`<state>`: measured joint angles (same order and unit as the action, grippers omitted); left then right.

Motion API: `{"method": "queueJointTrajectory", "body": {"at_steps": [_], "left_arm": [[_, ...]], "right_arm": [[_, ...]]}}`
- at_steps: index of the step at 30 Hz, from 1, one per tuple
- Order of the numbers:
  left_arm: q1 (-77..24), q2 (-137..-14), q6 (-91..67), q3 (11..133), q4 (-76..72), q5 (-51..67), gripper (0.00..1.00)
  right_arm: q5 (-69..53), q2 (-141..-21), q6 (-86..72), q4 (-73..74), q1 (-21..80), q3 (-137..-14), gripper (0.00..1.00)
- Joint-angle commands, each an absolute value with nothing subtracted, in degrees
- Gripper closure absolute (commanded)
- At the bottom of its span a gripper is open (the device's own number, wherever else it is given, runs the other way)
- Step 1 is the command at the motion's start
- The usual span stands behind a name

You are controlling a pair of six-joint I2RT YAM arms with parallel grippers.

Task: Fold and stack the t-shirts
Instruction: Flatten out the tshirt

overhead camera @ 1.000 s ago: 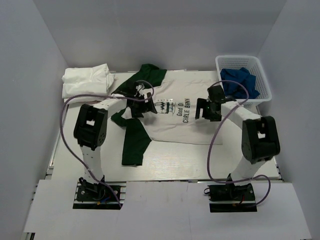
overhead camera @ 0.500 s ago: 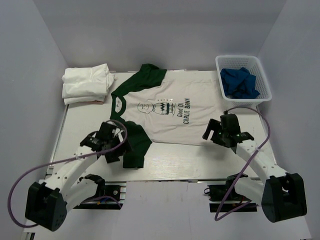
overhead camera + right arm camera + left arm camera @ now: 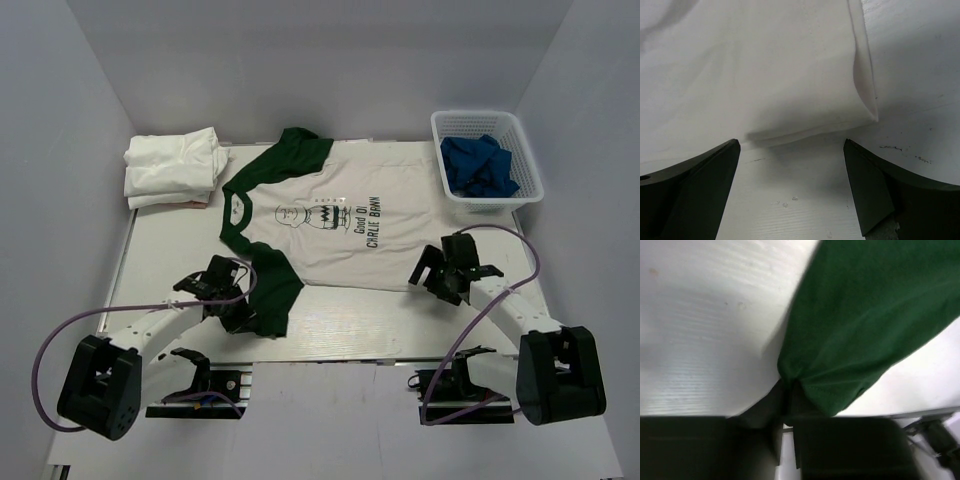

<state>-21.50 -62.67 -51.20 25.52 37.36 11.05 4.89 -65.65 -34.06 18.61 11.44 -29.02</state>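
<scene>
The tee lies flat on the table, left gripper clamped on its green sleeve, right gripper agape at the hem corner. White tees sit far left, a basket of blue cloth far right.

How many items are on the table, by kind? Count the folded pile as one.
white t-shirt with dark green sleeves and cartoon print: 1
pile of folded white cloth tees: 1 (number of tees inside unclear)
crumpled blue cloth: 1, in the basket
white plastic mesh basket: 1
Total: 4
</scene>
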Motion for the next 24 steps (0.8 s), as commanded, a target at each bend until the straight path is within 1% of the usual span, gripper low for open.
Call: {"method": "queueJointTrajectory", "body": {"at_steps": [1,2,3,4,5,7,8,10,11,17,19,20,22,24], "left_arm": [[-21.6,-61.6,-51.2,24.2,37.9,10.5,0.96],[-21.6,-60.2,-51.2,24.2,38.5,10.5,1.00],[-21.6,-59.3,-51.8,24.2,39.2,12.0,1.00],[-21.6,-58.3,-51.8,24.2,39.2,12.9,1.00],[-21.6,-57.3,-51.8,24.2,40.2,13.7,1.00],[-21.6,-54.3,-51.8,25.0,43.3,16.2,1.00],[-21.6,-53.4,-51.8,25.5,44.6,17.5,1.00],[-21.6,-50.7,-51.8,28.0,49.5,21.6,1.00],[-21.6,-49.8,-51.8,28.9,51.4,22.9,1.00],[-21.6,-45.0,-52.9,40.1,66.2,29.0,1.00],[-21.6,-45.0,-52.9,43.8,70.3,28.1,1.00],[-21.6,-44.5,-52.9,44.3,74.1,26.5,1.00],[-21.6,-43.7,-52.9,42.6,76.5,26.5,1.00],[-21.6,-42.6,-52.9,38.0,76.5,29.3,1.00]], "right_arm": [[2.5,-68.3,-34.8,19.4,10.5,-28.6,0.10],[2.9,-68.6,-34.7,19.7,10.1,-28.5,0.12],[3.7,-68.7,-34.5,19.1,9.8,-27.7,0.14],[3.8,-68.8,-34.6,18.6,9.6,-27.9,0.18],[3.8,-68.8,-34.8,18.2,9.6,-27.8,0.40],[4.4,-68.5,-35.4,16.5,9.1,-28.2,0.64],[4.7,-68.1,-35.4,16.3,8.9,-28.5,0.81],[5.7,-66.6,-34.9,16.8,8.9,-29.6,0.92],[6.0,-66.0,-33.8,18.5,8.9,-30.8,1.00],[10.4,-57.6,-31.2,28.9,8.8,-36.0,1.00],[10.3,-56.3,-30.7,32.1,8.9,-37.3,1.00],[10.1,-56.3,-30.2,34.3,8.7,-38.1,1.00],[10.2,-56.7,-30.1,37.4,8.8,-38.7,1.00],[11.3,-57.6,-30.0,39.9,8.7,-38.1,1.00]]}}
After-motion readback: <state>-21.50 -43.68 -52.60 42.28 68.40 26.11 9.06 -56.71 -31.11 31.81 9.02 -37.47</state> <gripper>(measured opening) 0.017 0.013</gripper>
